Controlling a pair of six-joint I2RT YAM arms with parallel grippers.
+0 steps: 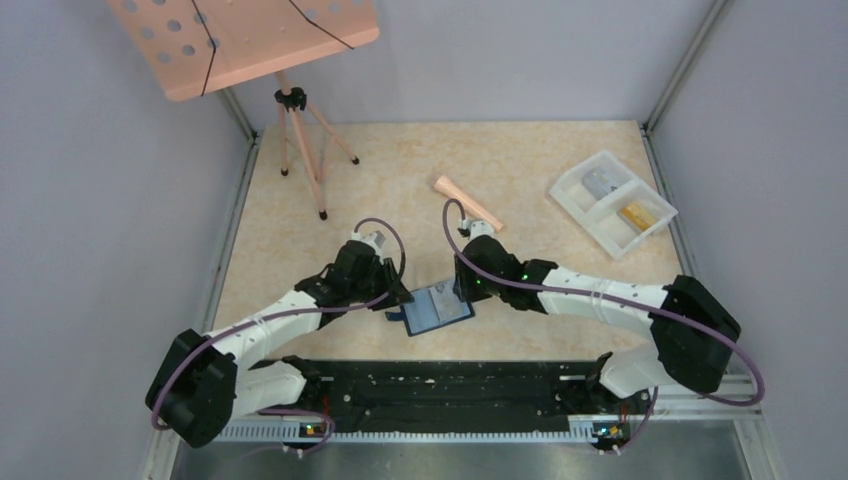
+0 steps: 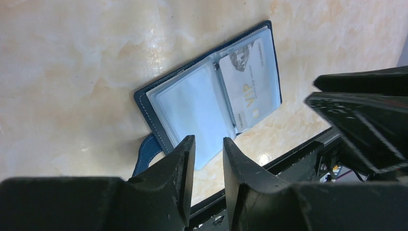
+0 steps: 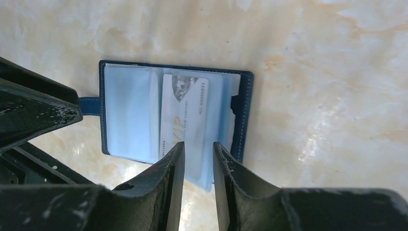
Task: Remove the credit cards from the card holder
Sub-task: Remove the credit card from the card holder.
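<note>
The left pincer point(image 2: 208, 144) hangs low over the near-left edge of the card holder point(image 1: 432, 310). Its jaws are a narrow gap apart. The corner of an empty clear sleeve point(image 2: 187, 110) shows in that gap, but nothing is seen clamped there. The right pincer point(image 3: 198, 147) stands much the same, jaws slightly parted and straddling the near edge of the sleeve that carries a silver card point(image 3: 185, 115). The wrist view shows no grip on it. The two pincers flank the holder closely — the left one at its tab end, the right one at the other.

The holder lies open and flat on the table point(image 1: 400, 170), close to the near edge and between the two wrists. Its spread runs across the table from left to right, with the right end swung a little toward the far side. The short navy tab point(image 2: 146, 151) sticks out of the left end, pointing leftward. The silver card, marked VIP in gold, sits in the right-hand half. Its long axis runs crosswise to the spread, parallel to the fold, with one short edge toward the right pincer.

Well apart, at the far right of the table, a white tray point(image 1: 615, 240) holds a grey card point(image 1: 600, 182) in one compartment and a tan-gold card point(image 1: 637, 215) in the other. A peach stick point(image 1: 468, 203) lies on the table beyond the right pincer.
</note>
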